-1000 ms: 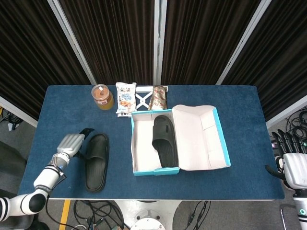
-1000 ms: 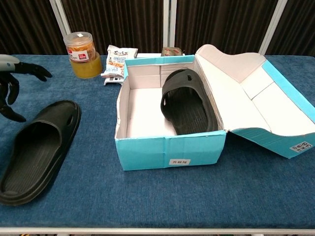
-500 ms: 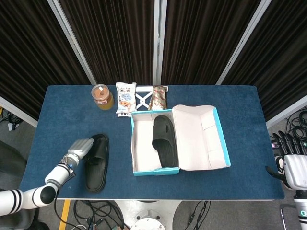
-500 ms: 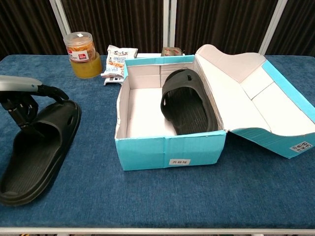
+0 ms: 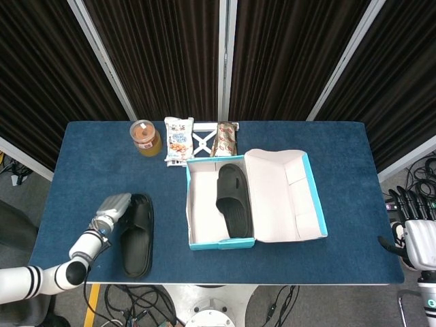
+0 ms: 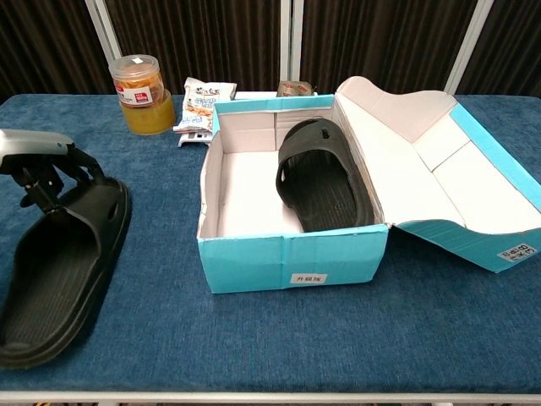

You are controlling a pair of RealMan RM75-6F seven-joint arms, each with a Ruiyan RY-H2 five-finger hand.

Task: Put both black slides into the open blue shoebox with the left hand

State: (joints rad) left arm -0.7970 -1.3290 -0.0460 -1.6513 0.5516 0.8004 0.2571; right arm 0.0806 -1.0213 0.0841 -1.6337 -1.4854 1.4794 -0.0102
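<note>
Black slide [image 6: 63,271] flat on blue tabletop [image 5: 88,170], left of open blue shoebox [image 6: 292,262], left hand [image 6: 42,165] at its strap end, fingers [image 6: 84,169] curled onto strap (grip unclear). Second slide [image 5: 234,199] already inside box. Right hand [image 5: 414,235] off tabletop edge, fingers spread, holding nothing.

Hidden, cropped or unreadable parts

The left hand [image 6: 42,165] lies over the strap end of the loose black slide [image 6: 59,271], its fingertips lost against the black, so contact cannot be judged; the slide's heel nears the chest view's left edge; the right hand [image 5: 414,231] is cropped by the head view's right edge; the small label [image 6: 308,278] on the blue shoebox [image 6: 292,258] and the snack packets' [image 5: 178,139] print are too small to read.
</note>
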